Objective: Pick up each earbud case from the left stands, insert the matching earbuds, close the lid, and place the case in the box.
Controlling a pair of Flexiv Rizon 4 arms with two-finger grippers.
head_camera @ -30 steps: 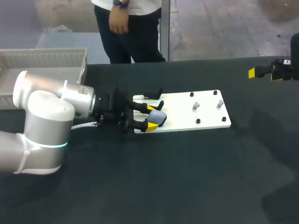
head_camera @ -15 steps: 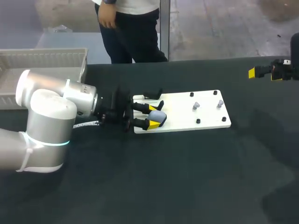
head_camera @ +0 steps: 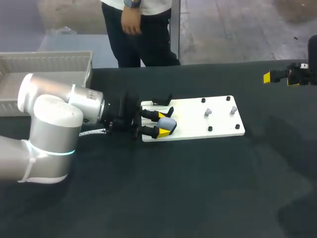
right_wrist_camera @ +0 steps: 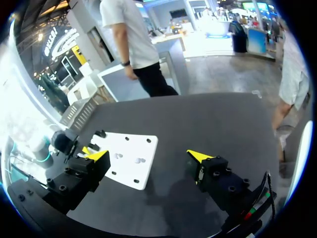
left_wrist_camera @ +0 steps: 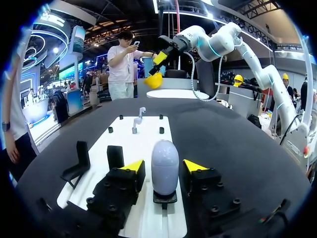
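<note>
At the far left of the counter [head_camera: 173, 188] sat one pale box [head_camera: 59, 62], which the head view and the right wrist view took in. Just right of it the left tool [head_camera: 161, 124] lay low over the left end of the white board [head_camera: 198, 121], released, with a yellow tip on each side of the single grey earbud case [head_camera: 168, 125]. The left wrist view showed what the head view could not: the case stood upright on a black stand [left_wrist_camera: 164, 198] with a thin gap to each finger, and two other black stands [left_wrist_camera: 79, 161] stood beside it. Further right on the board were two small grey earbuds [head_camera: 208, 112] among four black pegs. At the far right hung the right tool [head_camera: 282, 77], well apart from the board. Its own wrist view showed the fingers spread wide, grasping nothing
</note>
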